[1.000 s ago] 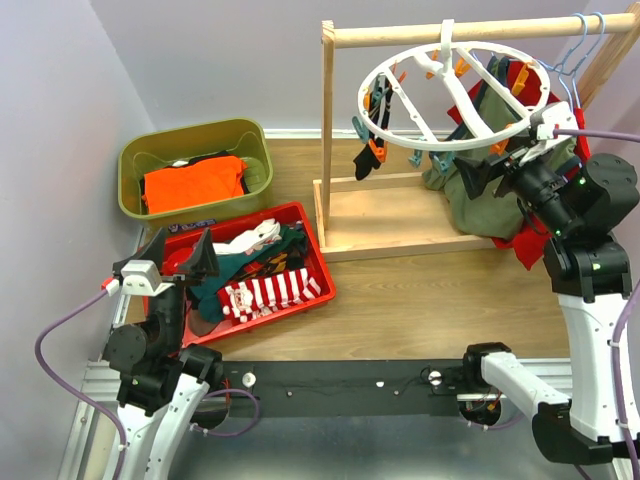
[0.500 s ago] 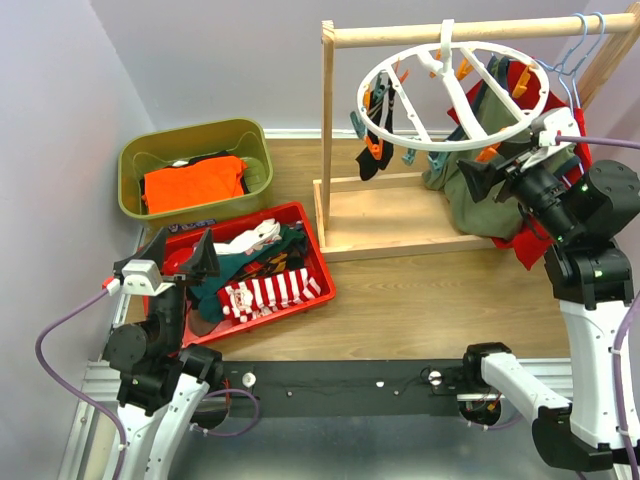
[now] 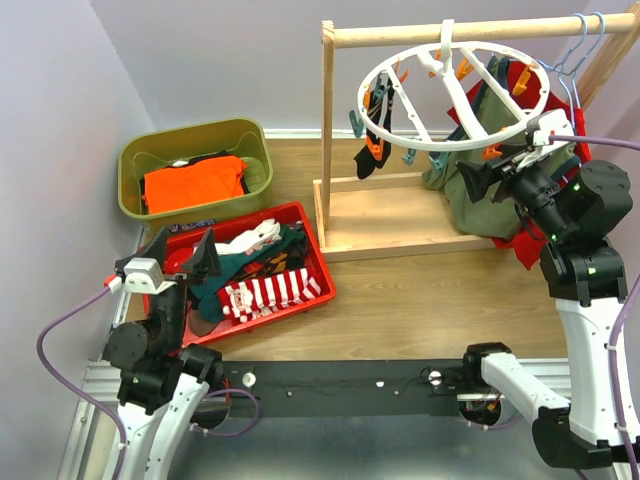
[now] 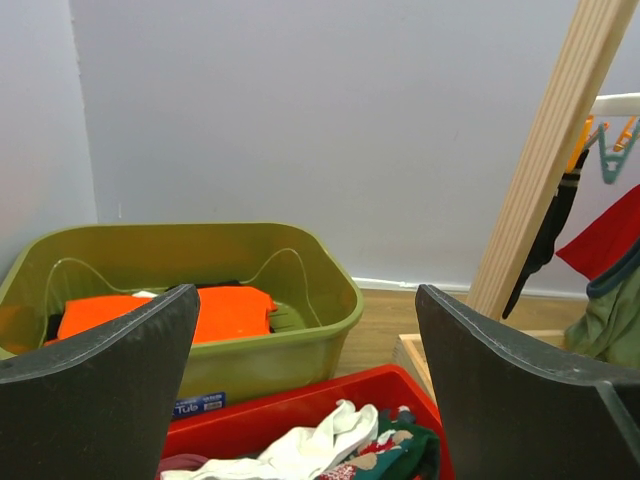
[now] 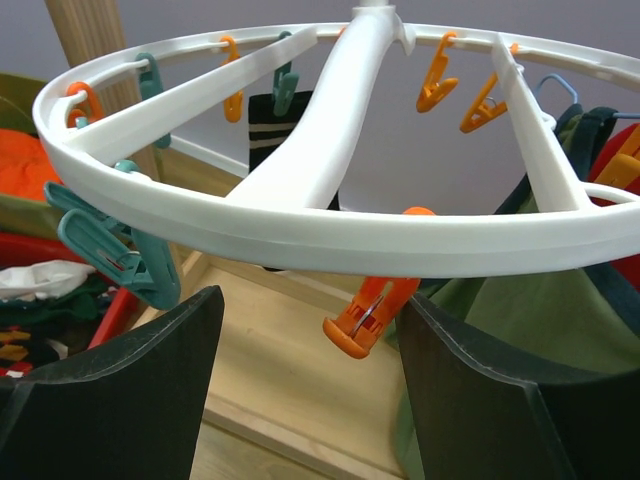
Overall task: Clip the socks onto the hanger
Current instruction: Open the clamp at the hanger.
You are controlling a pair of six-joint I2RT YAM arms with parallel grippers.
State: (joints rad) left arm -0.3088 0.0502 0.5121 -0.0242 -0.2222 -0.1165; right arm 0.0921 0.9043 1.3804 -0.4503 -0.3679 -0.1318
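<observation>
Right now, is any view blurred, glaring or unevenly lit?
Top external: evenly lit, sharp, no glare. Left wrist: olive-green plastic tub crisp, the near black fingers slightly soft. Right wrist: round white plastic ring hanger sharp, not overexposed.

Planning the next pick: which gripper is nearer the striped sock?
Left. The left gripper hovers just left of the striped sock; the right gripper is far across, at the hanger.

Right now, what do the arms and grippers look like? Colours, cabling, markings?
Left arm and right arm: white link shells, black joint housings. Left gripper and right gripper: broad black wedge-shaped fingers. A purple cable loops off each wrist. Small green lights on the right arm. No legible markings.
</observation>
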